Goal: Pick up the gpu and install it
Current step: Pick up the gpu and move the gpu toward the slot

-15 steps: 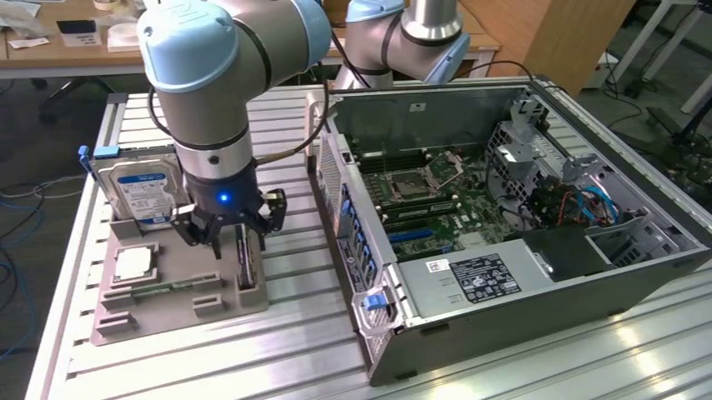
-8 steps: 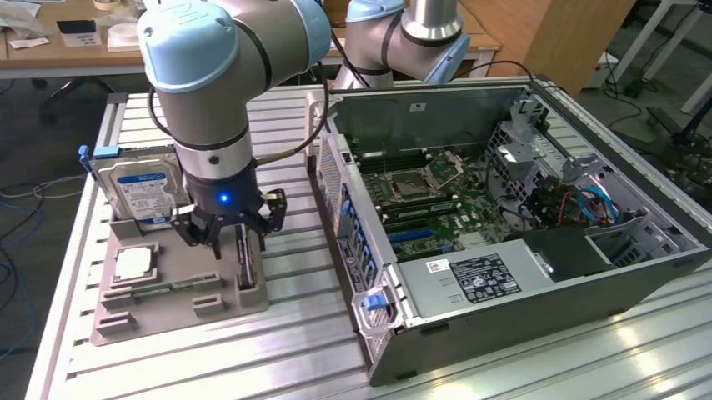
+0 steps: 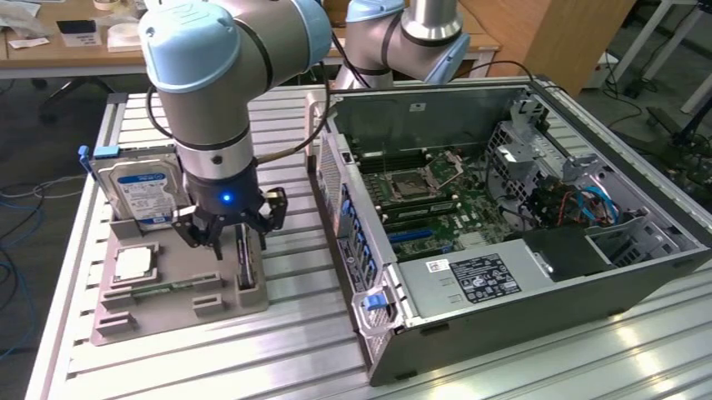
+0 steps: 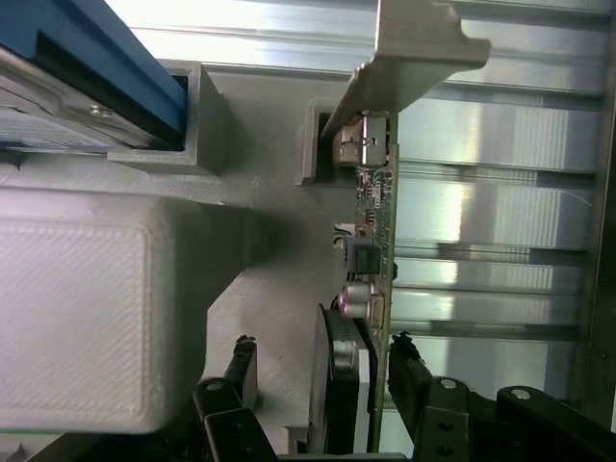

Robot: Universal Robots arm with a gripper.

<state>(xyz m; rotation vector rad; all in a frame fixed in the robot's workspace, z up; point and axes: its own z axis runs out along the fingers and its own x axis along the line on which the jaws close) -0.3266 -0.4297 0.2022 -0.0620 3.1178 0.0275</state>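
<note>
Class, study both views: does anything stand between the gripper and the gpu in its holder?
Nothing visible does. The open gripper straddles the gpu, which stands on edge in the grey holder, with one finger on each side. The hard drive sits in its own slot, off to one side.

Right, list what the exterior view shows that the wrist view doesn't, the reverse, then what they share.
Exterior view: the open computer case with its motherboard, the processor chip on the grey holder, the arm. Wrist view: the silvery end bracket of the gpu and small parts along the card's edge. Both: the gpu standing on edge in the holder's slot, the open gripper astride it, the hard drive beside.
</note>
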